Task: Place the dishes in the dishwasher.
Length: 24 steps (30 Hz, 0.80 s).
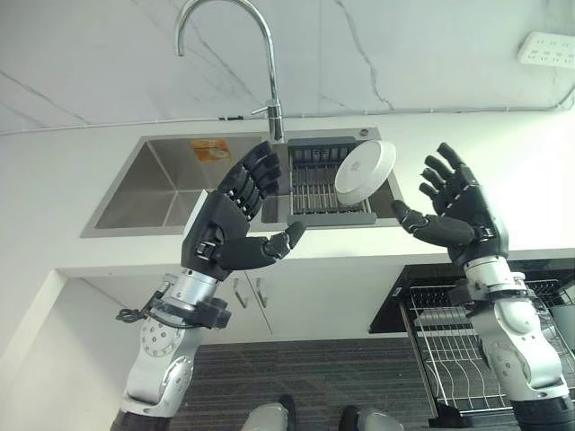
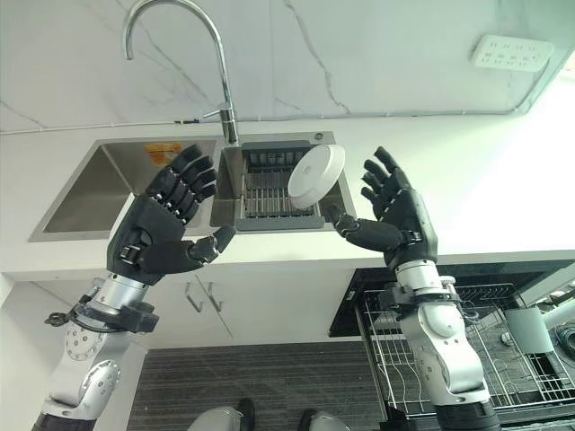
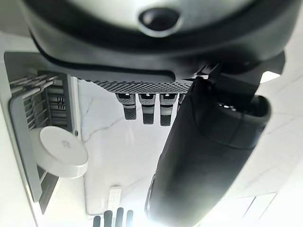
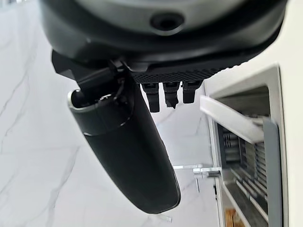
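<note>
Leaning round white plate, ribbed metal rack, steel sink

Two head cameras set side by side look down from above at the bench, both taking in the sink, its drying rack and the faucet. Each wrist camera sits very close behind its own hand, looking along it; both catch the rack and marble wall.
</note>
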Motion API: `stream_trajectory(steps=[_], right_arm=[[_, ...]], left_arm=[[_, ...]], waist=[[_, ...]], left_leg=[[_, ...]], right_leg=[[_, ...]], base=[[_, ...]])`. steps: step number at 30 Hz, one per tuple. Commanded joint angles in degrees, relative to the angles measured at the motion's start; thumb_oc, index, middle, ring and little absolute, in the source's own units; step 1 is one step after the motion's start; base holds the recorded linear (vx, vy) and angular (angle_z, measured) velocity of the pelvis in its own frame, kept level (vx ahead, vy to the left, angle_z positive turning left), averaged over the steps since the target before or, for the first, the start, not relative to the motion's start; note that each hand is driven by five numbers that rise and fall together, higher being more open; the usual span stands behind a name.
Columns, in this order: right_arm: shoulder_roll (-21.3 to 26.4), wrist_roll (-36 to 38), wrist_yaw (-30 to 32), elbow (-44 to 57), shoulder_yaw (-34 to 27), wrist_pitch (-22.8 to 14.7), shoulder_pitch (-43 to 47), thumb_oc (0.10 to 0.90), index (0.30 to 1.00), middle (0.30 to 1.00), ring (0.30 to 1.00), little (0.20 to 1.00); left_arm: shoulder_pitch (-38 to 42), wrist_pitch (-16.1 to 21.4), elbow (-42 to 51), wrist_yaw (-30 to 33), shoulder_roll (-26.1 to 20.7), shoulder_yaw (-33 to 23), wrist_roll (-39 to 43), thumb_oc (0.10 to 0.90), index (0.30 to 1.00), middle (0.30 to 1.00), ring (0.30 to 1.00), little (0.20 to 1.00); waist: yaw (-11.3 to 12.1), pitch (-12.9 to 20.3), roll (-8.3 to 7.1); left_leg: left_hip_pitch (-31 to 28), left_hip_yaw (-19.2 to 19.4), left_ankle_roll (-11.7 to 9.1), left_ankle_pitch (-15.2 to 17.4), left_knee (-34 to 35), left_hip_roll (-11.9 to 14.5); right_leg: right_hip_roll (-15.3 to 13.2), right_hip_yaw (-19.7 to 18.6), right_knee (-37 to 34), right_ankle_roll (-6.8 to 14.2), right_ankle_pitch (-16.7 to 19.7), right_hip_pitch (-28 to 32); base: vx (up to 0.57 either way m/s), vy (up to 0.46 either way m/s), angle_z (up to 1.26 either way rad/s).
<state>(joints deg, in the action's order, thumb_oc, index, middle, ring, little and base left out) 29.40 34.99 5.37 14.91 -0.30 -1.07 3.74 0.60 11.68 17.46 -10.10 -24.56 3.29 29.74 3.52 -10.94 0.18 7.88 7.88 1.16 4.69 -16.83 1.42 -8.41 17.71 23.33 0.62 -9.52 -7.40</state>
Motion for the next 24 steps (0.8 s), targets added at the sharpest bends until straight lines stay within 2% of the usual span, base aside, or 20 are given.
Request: stream_trajectory(steps=[1, 4, 7, 8, 9, 12, 13, 14, 17, 20, 24], right_arm=[[0.64, 1.55, -0.24, 5.79, -4.16, -7.03, 4.84, 0.8, 0.9, 0.9, 0.9, 0.9], [-0.32, 1.69, 0.95, 5.64, -4.94, -7.54, 4.44, 0.8, 0.9, 0.9, 0.9, 0.9], [-1.61, 1.77, 1.73, 5.84, -5.45, -9.35, 3.7, 0.8, 0.9, 0.9, 0.9, 0.9], [-2.22, 1.57, 1.93, 5.95, -5.76, -9.81, 3.33, 0.8, 0.9, 0.9, 0.9, 0.9], [-2.81, 1.9, 1.7, 5.68, -5.94, -10.28, 3.22, 0.8, 0.9, 0.9, 0.9, 0.9], [-3.14, 1.49, 2.69, 5.5, -5.86, -12.4, 3.69, 0.8, 0.9, 0.9, 0.9, 0.9], [-3.29, 0.97, 3.05, 5.48, -5.79, -12.8, 4.02, 0.8, 0.9, 0.9, 0.9, 0.9], [-3.78, 0.38, 3.3, 5.61, -5.75, -13.59, 4.71, 0.8, 0.9, 0.9, 0.9, 0.9], [-2.79, -0.11, 4.91, 5.34, -6.65, -12.41, 5.37, 0.8, 0.9, 0.9, 0.9, 0.9], [-1.26, 0.36, 6.79, 5.46, -6.83, -10.2, 6.06, 0.8, 0.9, 0.9, 0.9, 0.9], [-0.48, 0.87, 8.86, 4.83, -6.93, -11.26, 7.11, 0.8, 0.9, 0.9, 0.9, 0.9]], left_arm=[[4.0, 8.0, 5.06, 0.66, -2.01, -1.14, -1.39, 0.8, 0.9, 0.9, 0.9, 0.9], [5.28, 7.72, 4.99, -0.36, -2.71, -1.25, -1.71, 0.8, 0.9, 0.9, 0.9, 0.9], [5.71, 8.41, 4.8, -2.04, -3.65, -1.73, -1.75, 0.8, 0.9, 0.9, 0.9, 0.9], [5.85, 8.63, 4.58, -2.57, -3.66, -1.81, -2.22, 0.8, 0.9, 0.9, 0.9, 0.9], [6.29, 8.44, 4.35, -2.78, -4.16, -1.9, -1.97, 0.8, 0.9, 0.9, 0.9, 0.9], [7.81, 7.45, 4.41, -2.2, -5.37, -1.91, -0.89, 0.8, 0.9, 0.9, 0.9, 0.9], [8.13, 7.17, 4.54, -1.72, -5.5, -1.76, -1.24, 0.8, 0.9, 0.9, 0.9, 0.9], [8.56, 6.52, 4.95, -0.4, -5.7, -1.4, -2.18, 0.8, 0.9, 0.9, 0.9, 0.9], [7.26, 6.44, 5.27, 0.48, -5.29, -1.78, -2.26, 0.8, 0.9, 0.9, 0.9, 0.9], [6.14, 5.79, 5.83, 0.97, -5.0, -2.03, -0.03, 0.8, 0.9, 0.9, 0.9, 0.9], [5.75, 5.86, 6.55, 1.36, -4.12, -0.92, -2.03, 0.8, 0.9, 0.9, 0.9, 0.9]], waist=[[-0.2, 4.23, -1.06], [-0.31, 4.23, -1.35], [-1.28, 2.54, -0.21], [-1.99, 1.53, -0.07], [-2.22, 0.86, -0.32], [-2.18, 0.16, -2.02], [-2.19, 0.27, -2.27], [-2.48, 0.32, -2.53], [-1.93, 1.82, -2.47], [-1.86, 3.3, -2.32], [-1.78, 3.85, -2.02]], left_leg=[[-1.4, -1.46, -1.99, 8.04, -0.36, -0.4], [-2.11, -2.58, -0.98, 9.21, -0.36, -1.47], [-2.93, -4.78, 0.23, 9.24, -0.36, -1.41], [-3.32, -5.36, 0.55, 9.32, -0.36, -1.47], [-3.46, -5.43, 0.5, 9.31, -0.36, -1.4], [-3.57, -4.3, 0.0, 9.98, -0.36, -1.67], [-3.67, -3.79, -0.05, 10.35, -0.36, -1.66], [-4.38, -3.09, 0.08, 11.24, -0.36, -1.59], [-4.63, -2.71, 0.24, 12.16, -0.36, -1.34], [-5.23, -1.75, 0.17, 12.57, -0.36, -0.5], [-5.93, -0.71, -0.28, 12.32, -0.36, 0.66]], right_leg=[[1.92, -2.52, -6.14, 4.78, -2.25, 4.41], [1.17, -0.26, -6.14, 5.7, -0.64, 6.16], [2.9, 1.31, -5.34, 7.02, 6.92, 7.79], [2.73, -0.15, -3.6, 7.14, 8.43, 6.22], [2.36, -0.67, -5.48, 7.11, 8.93, 5.77], [-1.61, -2.53, -6.14, 7.64, 5.5, 0.88], [-2.48, -3.07, -6.14, 8.04, 6.0, -0.58], [-3.93, -3.88, -6.14, 8.98, 8.87, -2.96], [-3.35, -4.36, -6.14, 9.3, 5.42, -2.74], [-2.29, -4.54, -6.14, 8.42, 3.38, -1.66], [-1.05, -4.58, -6.14, 6.98, 1.57, -0.17]], base=[[0.08, 0.173, 0.12], [0.1, 0.202, 0.07], [0.09, 0.129, 0.2], [0.07, 0.039, 0.21], [0.05, -0.079, 0.21], [0.04, -0.187, 0.1], [0.08, -0.2, -0.14], [0.11, -0.185, -0.14], [0.15, -0.231, -0.11], [0.12, -0.147, 0.02], [0.11, -0.135, 0.01]])
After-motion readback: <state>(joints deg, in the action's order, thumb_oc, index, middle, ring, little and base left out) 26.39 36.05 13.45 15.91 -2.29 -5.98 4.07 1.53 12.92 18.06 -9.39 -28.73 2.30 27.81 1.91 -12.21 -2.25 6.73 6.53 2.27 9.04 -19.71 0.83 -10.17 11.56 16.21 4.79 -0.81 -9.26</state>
